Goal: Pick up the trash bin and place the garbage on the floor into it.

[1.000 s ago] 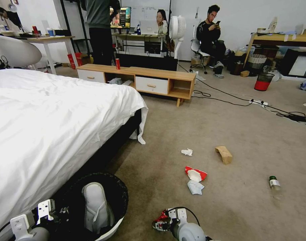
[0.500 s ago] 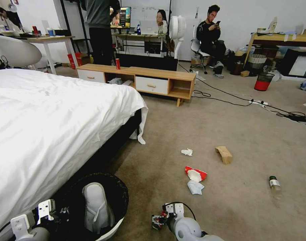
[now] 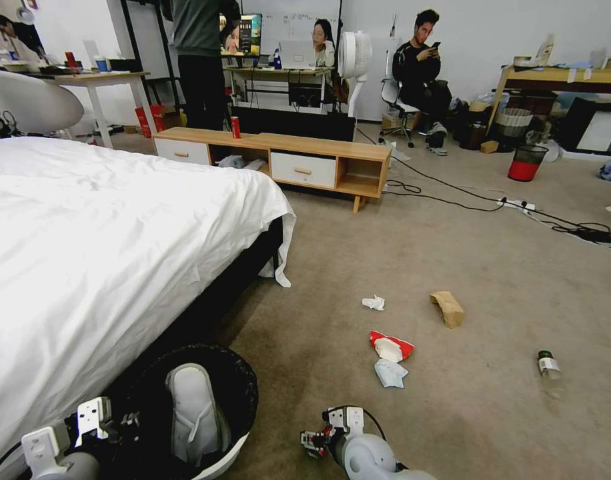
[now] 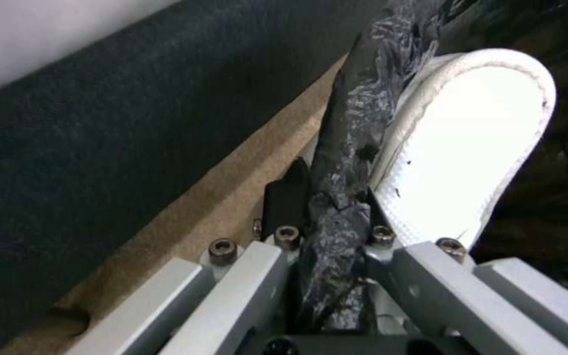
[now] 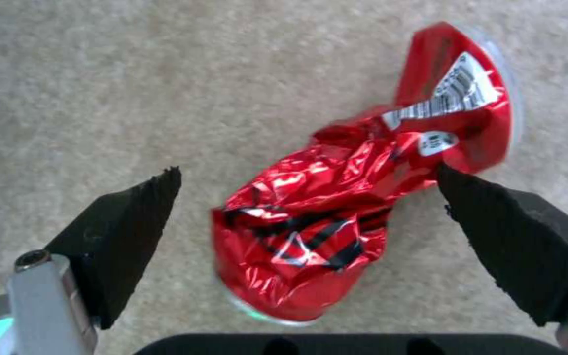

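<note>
The trash bin (image 3: 244, 390), white with a black bag over its rim, sits low on my left beside the bed and holds a white slipper (image 3: 192, 413). My left gripper (image 4: 327, 197) is shut on the bag-covered rim (image 4: 346, 123). My right gripper (image 5: 307, 170) is open just above the floor (image 3: 452, 253), one pad on either side of a crushed red can (image 5: 323, 222) lying on the carpet. Farther out lie a white tissue (image 3: 373, 303), a brown paper bag (image 3: 447, 308), a red-and-white wrapper (image 3: 391, 347), a pale tissue (image 3: 389, 373) and a small bottle (image 3: 549, 367).
The white-sheeted bed (image 3: 105, 253) runs along my left. A low wooden cabinet (image 3: 285, 160) with an upright red can (image 3: 235, 127) stands beyond it. Black cables (image 3: 452, 197) cross the carpet toward a black mesh bin (image 3: 525, 162). Desks and people are at the back.
My right gripper has shifted left and lower, from beside the crushed can to straddling it. The left gripper and the bin have stayed put.
</note>
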`<state>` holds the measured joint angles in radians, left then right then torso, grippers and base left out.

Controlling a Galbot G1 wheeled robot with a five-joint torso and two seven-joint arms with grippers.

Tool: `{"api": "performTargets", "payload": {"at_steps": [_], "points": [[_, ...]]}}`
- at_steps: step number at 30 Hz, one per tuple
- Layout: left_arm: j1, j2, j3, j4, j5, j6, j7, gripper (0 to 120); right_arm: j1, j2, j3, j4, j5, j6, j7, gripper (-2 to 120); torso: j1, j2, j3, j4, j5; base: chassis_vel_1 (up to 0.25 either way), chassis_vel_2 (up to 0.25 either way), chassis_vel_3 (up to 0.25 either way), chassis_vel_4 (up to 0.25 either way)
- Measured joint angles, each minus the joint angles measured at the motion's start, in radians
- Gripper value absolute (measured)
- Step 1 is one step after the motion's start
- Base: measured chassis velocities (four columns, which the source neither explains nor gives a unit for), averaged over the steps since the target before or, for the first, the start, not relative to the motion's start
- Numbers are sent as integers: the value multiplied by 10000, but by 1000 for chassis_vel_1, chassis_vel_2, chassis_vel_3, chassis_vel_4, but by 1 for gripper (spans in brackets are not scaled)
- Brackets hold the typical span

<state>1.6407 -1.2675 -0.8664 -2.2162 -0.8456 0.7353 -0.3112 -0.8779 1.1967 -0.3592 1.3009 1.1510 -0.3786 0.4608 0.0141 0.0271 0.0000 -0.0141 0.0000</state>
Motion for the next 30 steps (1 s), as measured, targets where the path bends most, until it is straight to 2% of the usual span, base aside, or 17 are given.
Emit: {"api": "performTargets", "payload": {"at_steps": [6,20,22,23,24,30], "points": [[-25,-24,47,66,1,0,-1,2,-38,112,220,-225,390,-18,225,99,0,0,0,1,0,0,0,0,0],[-40,-9,36,110,-5,0,0,2,95,390,340,-769,334,57,200,96,0,0,0,1,-1,0,0,0,0],[-39,-8,29,114,-8,0,1,2,175,469,331,-885,297,62,138,90,0,0,0,2,0,0,0,0,0],[-38,-19,33,117,-8,0,1,2,236,549,315,-968,318,62,130,81,0,0,0,2,0,0,0,0,0],[-38,-19,33,117,-8,0,1,2,236,549,315,-968,318,62,130,81,0,0,0,2,0,0,0,0,0],[-24,-36,59,117,-12,0,6,2,375,776,196,-1327,315,67,87,62,-1,1,-1,-1,-6,0,0,0,0]]}}
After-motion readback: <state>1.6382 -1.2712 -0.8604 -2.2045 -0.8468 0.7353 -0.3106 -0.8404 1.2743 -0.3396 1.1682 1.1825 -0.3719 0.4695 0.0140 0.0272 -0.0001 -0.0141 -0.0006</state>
